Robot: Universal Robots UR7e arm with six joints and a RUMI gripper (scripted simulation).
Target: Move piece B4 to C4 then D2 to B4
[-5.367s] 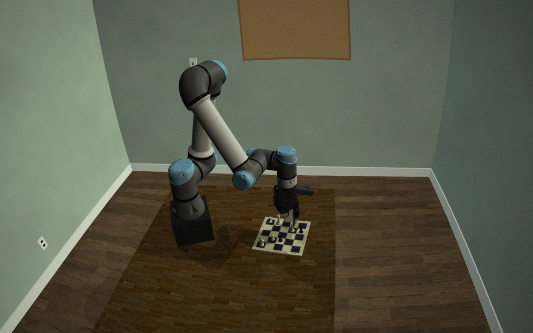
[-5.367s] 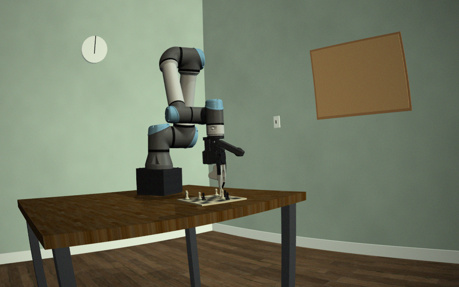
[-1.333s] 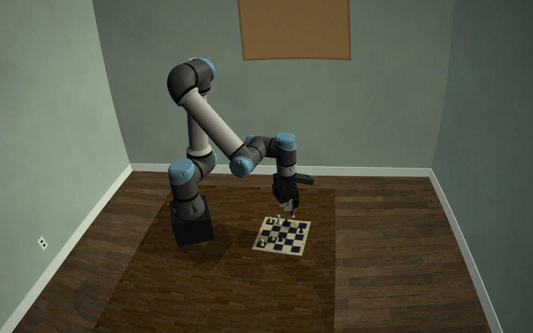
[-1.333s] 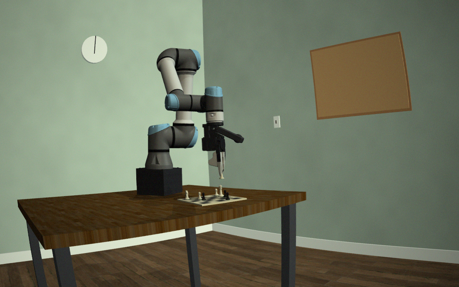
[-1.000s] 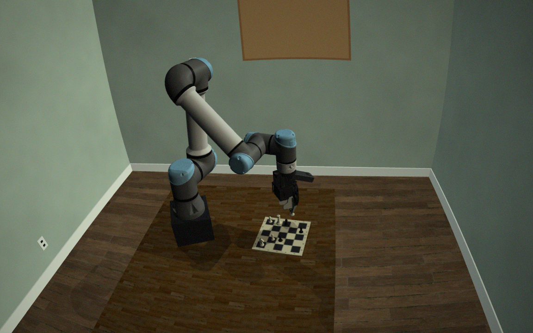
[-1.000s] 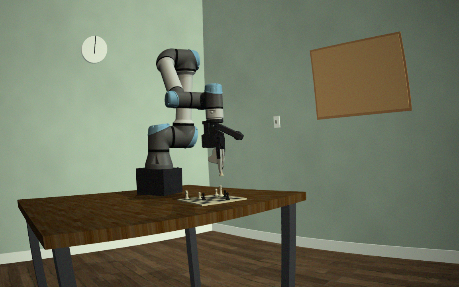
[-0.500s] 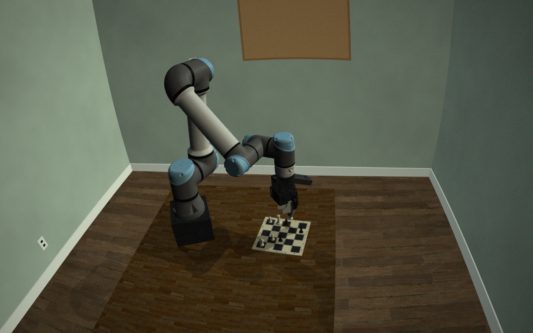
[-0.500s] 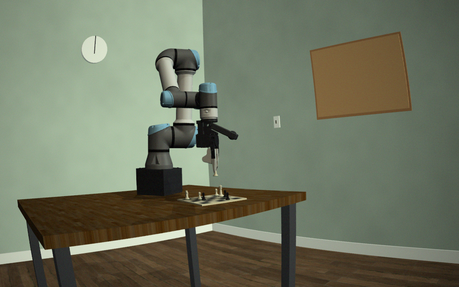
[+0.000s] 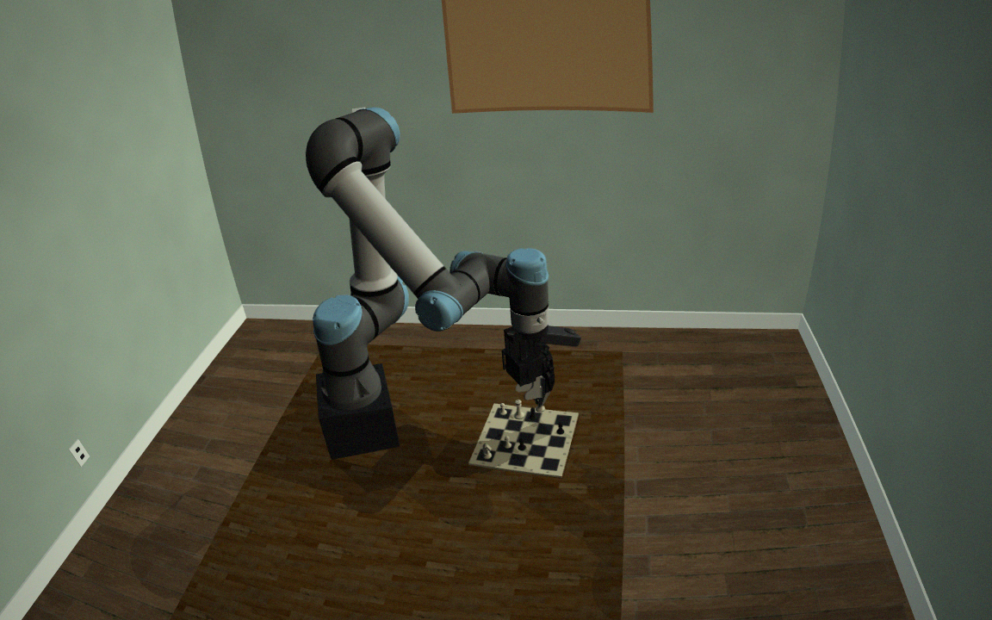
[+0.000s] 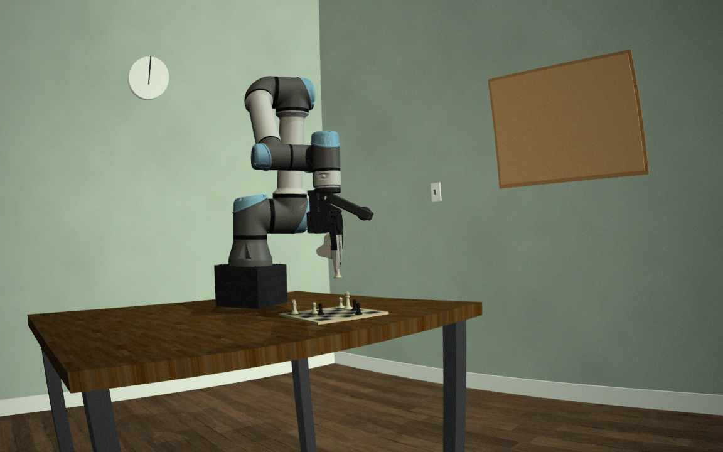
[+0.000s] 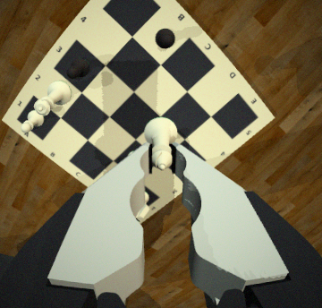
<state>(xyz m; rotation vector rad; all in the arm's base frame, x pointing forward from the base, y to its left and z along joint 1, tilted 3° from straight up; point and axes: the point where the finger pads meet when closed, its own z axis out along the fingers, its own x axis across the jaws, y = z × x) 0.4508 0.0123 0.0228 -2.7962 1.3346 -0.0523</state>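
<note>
The chessboard (image 9: 524, 439) lies on the wooden table, also in the exterior view (image 10: 333, 313) and the wrist view (image 11: 134, 89). My gripper (image 9: 536, 397) hangs well above the board's far side and is shut on a white pawn (image 11: 161, 138), which hangs from the fingertips (image 10: 337, 274). In the wrist view the fingers pinch the pawn's upper part over the board's middle rows. Two black pieces (image 11: 165, 38) (image 11: 79, 68) stand near the A/B side. A white pawn (image 11: 59, 92) and a taller white piece (image 11: 36, 115) stand near the row 1 and 2 corner.
Another white piece (image 11: 143, 209) shows through the gap under the fingers near the board's edge. The arm's black base (image 9: 356, 420) stands on the table left of the board. The table's edge (image 10: 409, 314) is close behind the board in the exterior view.
</note>
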